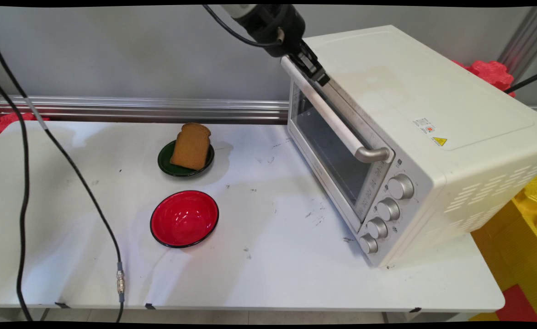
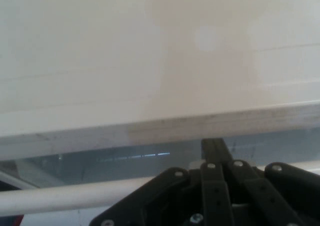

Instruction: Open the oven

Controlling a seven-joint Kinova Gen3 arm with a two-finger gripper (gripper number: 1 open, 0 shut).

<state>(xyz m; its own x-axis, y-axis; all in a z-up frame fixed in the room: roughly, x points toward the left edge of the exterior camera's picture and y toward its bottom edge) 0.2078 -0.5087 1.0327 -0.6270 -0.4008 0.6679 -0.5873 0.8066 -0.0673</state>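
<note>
The black two-finger hand (image 1: 316, 73) is closed beside the cream toaster oven's (image 1: 433, 137) long silver door handle (image 1: 337, 123) at its far end.

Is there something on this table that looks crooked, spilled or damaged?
The oven stands at an angle to the table edge, and its right corner reaches past the table's right side. The bread leans over the rim of the green plate. Dark scuffs mark the table. Nothing is spilled.
</note>
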